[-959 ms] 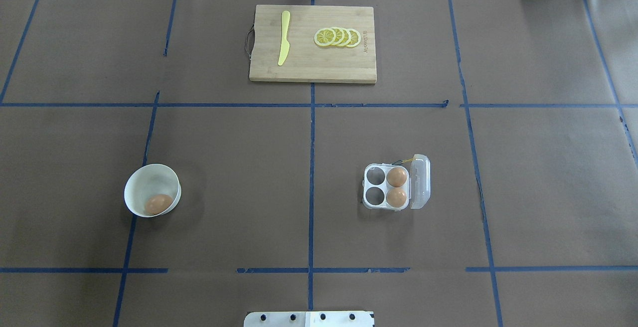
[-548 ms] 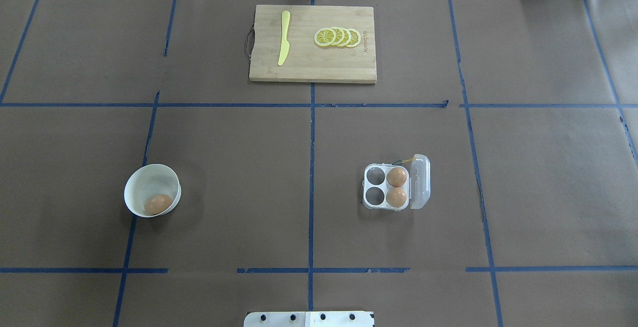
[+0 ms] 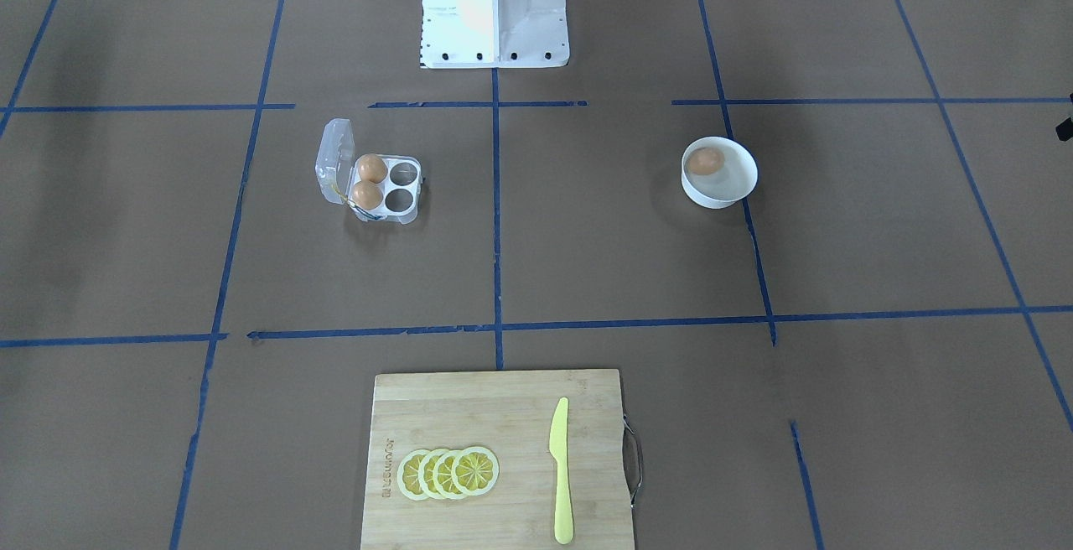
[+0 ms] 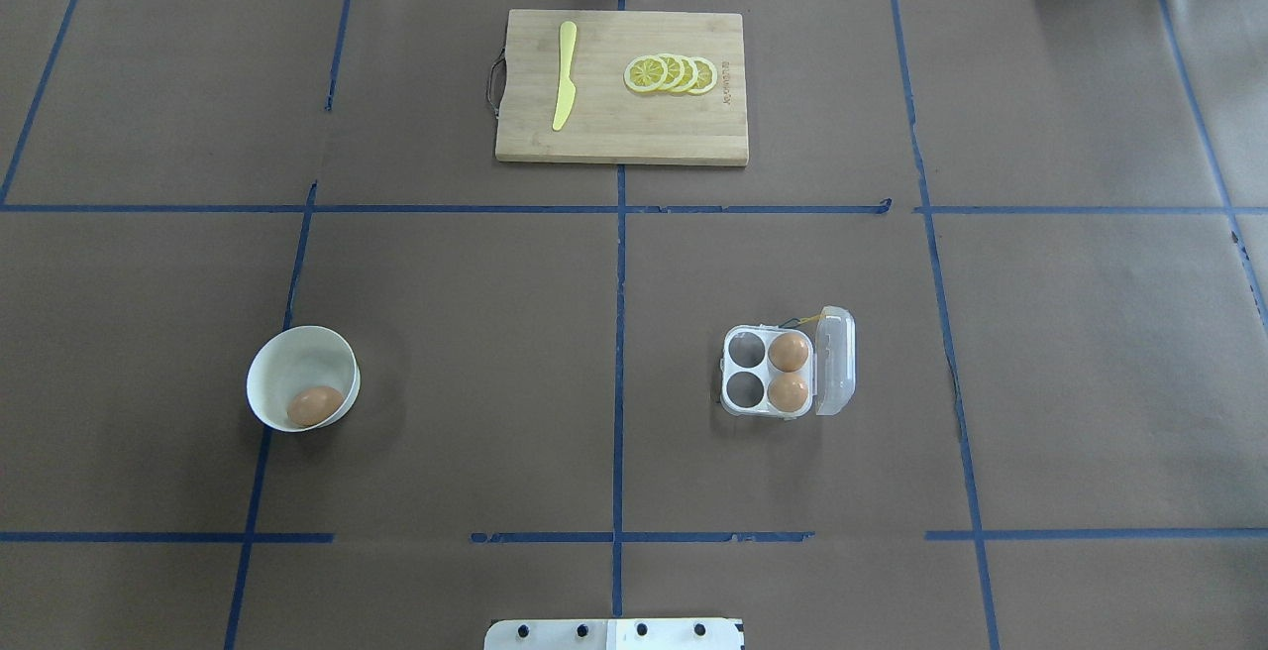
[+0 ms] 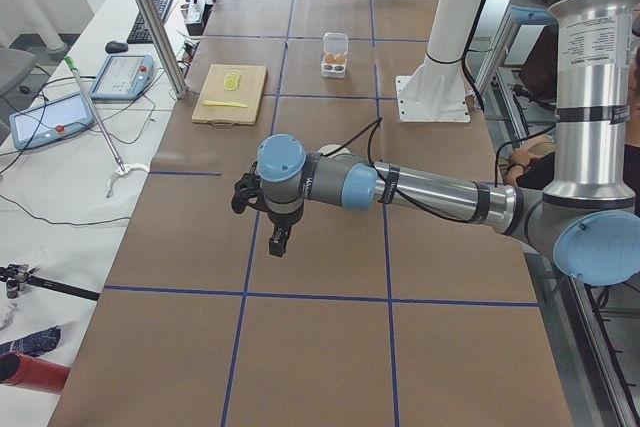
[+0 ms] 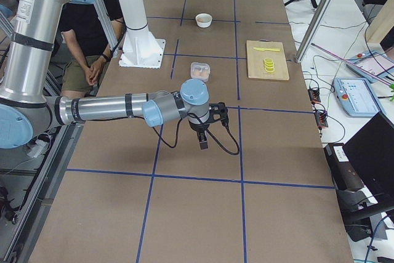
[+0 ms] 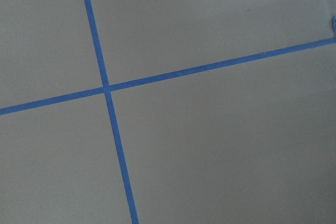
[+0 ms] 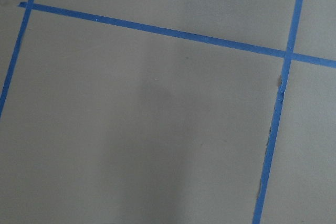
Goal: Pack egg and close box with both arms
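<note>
One tan-brown egg (image 4: 316, 405) lies in a round white bowl (image 4: 297, 361) at the table's left, also seen in the front-facing view (image 3: 705, 161). The clear box (image 4: 766, 372) stands right of centre with its lid (image 4: 835, 361) hinged open to the right. Two look-alike eggs (image 4: 789, 352) fill its right cups; the two left cups are empty. My left gripper (image 5: 277, 240) shows in the exterior left view, my right gripper (image 6: 204, 141) in the exterior right view and at the top edge of the left view. Both hang above bare table, far from bowl and box. I cannot tell whether either is open or shut.
A wooden cutting board (image 4: 621, 135) at the far centre holds a yellow knife (image 4: 564, 75) and lemon slices (image 4: 672, 73). The white pedestal (image 3: 495, 5) stands at the robot's edge. Both wrist views show only brown paper with blue tape lines.
</note>
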### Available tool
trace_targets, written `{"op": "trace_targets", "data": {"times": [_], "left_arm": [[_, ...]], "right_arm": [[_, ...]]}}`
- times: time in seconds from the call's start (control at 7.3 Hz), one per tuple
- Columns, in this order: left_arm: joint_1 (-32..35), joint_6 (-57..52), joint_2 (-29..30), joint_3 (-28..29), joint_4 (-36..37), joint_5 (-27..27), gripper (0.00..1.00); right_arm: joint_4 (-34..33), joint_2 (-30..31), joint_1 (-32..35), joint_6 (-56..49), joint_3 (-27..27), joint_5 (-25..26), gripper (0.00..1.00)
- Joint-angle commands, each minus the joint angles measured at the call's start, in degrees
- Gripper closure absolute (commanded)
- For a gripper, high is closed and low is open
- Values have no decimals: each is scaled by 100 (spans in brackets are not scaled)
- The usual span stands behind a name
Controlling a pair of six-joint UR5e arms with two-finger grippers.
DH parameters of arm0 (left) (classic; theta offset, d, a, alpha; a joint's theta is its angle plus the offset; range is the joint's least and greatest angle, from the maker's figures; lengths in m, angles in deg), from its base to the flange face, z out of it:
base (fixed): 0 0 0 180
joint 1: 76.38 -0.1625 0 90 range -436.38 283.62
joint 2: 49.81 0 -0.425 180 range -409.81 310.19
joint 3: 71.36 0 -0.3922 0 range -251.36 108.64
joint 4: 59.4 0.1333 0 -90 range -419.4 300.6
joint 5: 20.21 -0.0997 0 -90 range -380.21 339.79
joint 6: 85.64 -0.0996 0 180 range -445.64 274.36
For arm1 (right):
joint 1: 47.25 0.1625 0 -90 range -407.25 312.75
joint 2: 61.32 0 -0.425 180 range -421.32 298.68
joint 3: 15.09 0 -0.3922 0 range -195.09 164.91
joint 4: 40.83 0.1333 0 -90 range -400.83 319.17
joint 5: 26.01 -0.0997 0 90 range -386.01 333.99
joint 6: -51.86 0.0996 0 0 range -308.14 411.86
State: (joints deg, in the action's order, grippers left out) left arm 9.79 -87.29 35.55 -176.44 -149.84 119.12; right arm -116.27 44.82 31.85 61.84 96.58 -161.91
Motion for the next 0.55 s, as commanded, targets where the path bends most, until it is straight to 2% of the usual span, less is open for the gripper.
{"op": "trace_targets", "data": {"times": [0.0,0.41], "left_arm": [[5,-29,24,66,-43,60,0],[22,6,-2,49,-447,42,0]], "right_arm": [[3,-23,0,-5,-14,2,0],[3,-23,0,4,4,-7,0]]}}
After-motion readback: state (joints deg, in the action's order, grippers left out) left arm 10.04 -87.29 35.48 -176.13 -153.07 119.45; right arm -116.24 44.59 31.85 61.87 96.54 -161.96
